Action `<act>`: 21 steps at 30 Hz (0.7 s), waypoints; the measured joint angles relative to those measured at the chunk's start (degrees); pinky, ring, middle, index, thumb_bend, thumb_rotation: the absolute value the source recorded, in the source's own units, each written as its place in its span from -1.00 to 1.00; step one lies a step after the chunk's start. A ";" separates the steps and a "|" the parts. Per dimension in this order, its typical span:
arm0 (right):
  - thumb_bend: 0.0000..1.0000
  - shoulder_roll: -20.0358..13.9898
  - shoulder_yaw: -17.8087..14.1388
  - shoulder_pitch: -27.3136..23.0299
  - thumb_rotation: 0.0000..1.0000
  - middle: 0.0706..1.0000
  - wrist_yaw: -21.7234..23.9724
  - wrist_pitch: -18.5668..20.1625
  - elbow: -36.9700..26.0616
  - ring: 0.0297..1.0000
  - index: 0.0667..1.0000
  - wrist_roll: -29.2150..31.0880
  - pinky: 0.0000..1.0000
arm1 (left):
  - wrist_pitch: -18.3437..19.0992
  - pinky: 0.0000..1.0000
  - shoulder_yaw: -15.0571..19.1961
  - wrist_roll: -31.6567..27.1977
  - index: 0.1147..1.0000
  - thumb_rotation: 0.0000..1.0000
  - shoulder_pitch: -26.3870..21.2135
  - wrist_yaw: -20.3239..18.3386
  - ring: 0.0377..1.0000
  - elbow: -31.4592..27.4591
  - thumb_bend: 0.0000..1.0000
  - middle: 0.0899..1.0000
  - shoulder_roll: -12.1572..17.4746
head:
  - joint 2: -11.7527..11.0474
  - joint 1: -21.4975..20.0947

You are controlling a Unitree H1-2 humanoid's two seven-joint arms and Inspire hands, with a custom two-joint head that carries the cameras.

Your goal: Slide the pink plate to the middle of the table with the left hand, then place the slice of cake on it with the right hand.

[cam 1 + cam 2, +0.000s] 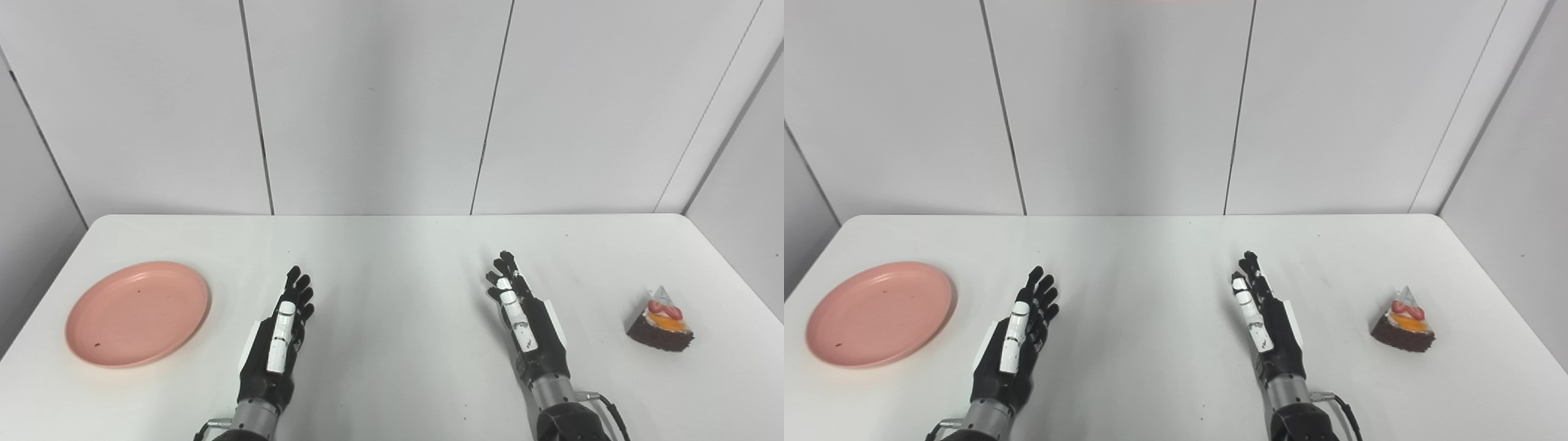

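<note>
A pink plate lies empty at the left side of the white table. A chocolate cake slice topped with strawberry and orange stands near the right edge. My left hand rests open near the front, to the right of the plate and apart from it. My right hand rests open near the front, to the left of the cake and apart from it. Both hands hold nothing, fingers pointing away from me. The plate and the cake also show in the right eye view.
White wall panels stand right behind the table's far edge. The table's left and right edges lie close to the plate and the cake.
</note>
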 measured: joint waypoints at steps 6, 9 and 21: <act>0.27 0.03 0.01 -0.01 0.69 0.89 -0.02 0.00 0.00 0.83 0.92 -0.03 0.86 | -0.05 1.00 -0.02 0.00 1.00 1.00 0.00 -0.03 1.00 0.04 0.24 1.00 0.04 | -0.09 -0.09; 0.27 0.02 0.02 -0.01 0.69 0.89 -0.02 0.00 0.02 0.82 0.91 -0.14 0.86 | -0.03 1.00 -0.11 0.02 1.00 1.00 0.00 -0.04 1.00 0.04 0.25 1.00 0.08 | -0.09 -0.09; 0.26 0.01 0.05 -0.12 0.67 0.89 -0.01 0.00 0.19 0.82 0.91 -0.11 0.86 | 0.04 1.00 -0.68 0.06 1.00 1.00 -0.01 -1.15 1.00 0.07 0.24 1.00 0.43 | 0.00 0.17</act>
